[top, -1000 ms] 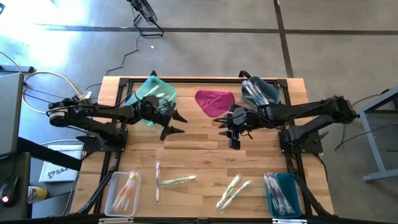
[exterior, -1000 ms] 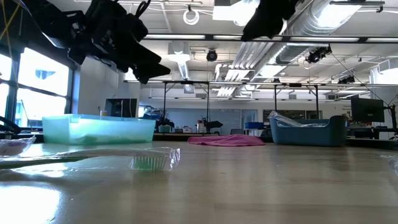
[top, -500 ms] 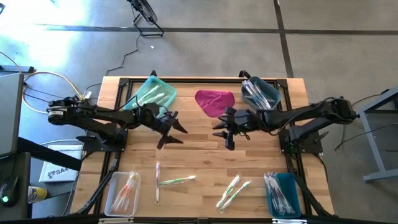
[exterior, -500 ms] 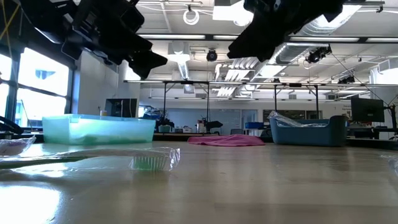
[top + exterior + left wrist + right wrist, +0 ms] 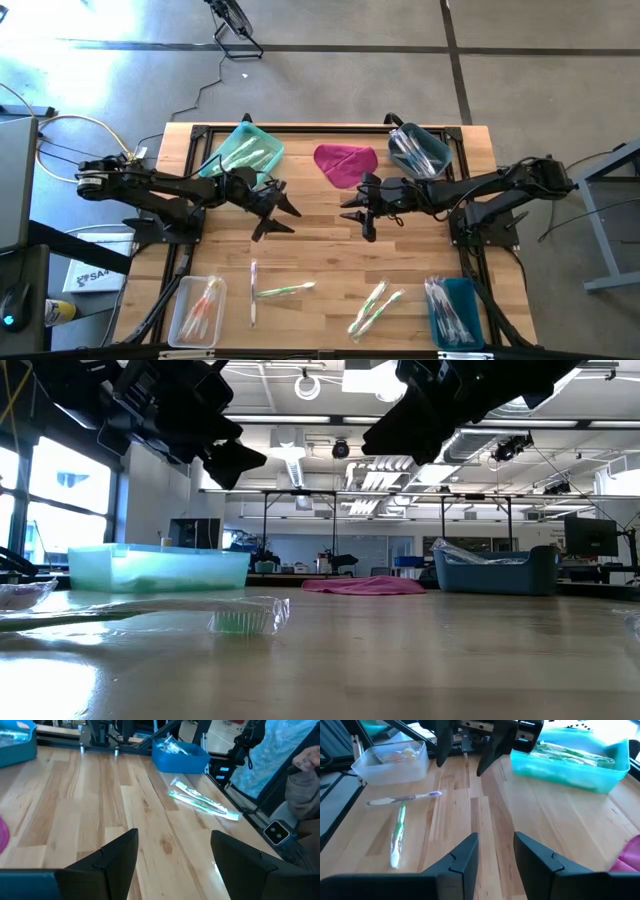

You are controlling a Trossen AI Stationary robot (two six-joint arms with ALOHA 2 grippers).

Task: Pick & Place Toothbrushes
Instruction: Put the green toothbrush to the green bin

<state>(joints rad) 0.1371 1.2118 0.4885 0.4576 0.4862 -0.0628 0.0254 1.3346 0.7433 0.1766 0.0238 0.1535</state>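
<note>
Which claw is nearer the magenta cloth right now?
The right. The right claw hangs just in front of the magenta cloth, while the left claw sits farther off, toward the teal bin's side.

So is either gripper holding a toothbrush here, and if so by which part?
Nothing is held. The left gripper and right gripper both hang over bare table with empty jaws; the loose toothbrushes lie nearer the front.

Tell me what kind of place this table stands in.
Probably a robotics lab or workshop in an industrial hall: exposed ceiling ducts overhead, a bare concrete floor around the wooden table, and more framed workbenches in the room behind.
</note>
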